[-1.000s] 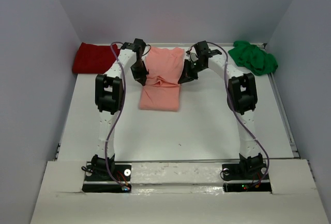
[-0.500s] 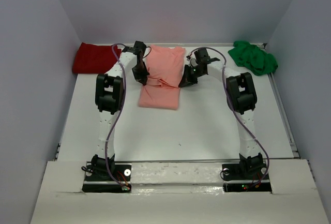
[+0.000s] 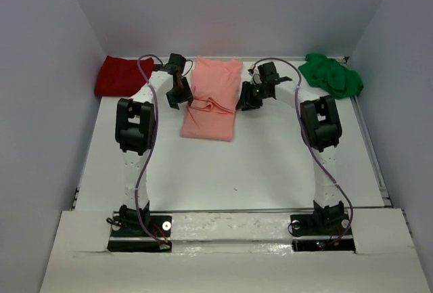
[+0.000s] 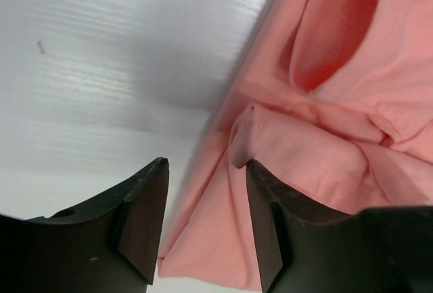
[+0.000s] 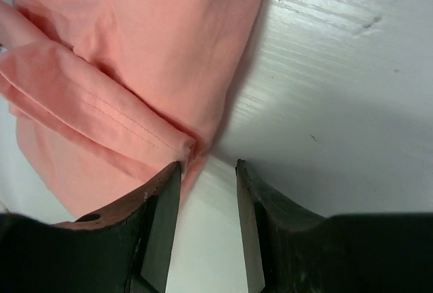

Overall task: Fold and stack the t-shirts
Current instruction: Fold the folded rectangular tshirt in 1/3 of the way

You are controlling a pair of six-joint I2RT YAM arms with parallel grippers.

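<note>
Pink shirt [image 3: 211,100] lies on the table [image 3: 257,164] at the far middle, partly folded, its long axis running near to far. A bunched fold crosses its middle (sleeve or hem, cannot tell which).

Left tool [image 3: 174,97] stands at the shirt's left edge, jaws apart and gripping nothing. Its wrist view shows the cloth edge in the gap between the fingers.

Right tool [image 3: 245,98] stands at the shirt's right edge, jaws likewise apart and empty. A stitched fold sits just beside one finger, and the gap lies over bare table.

Red shirt [image 3: 122,76] lies folded at the far left corner. Green shirt [image 3: 331,75] lies crumpled at the far right, well apart from the pink.
</note>
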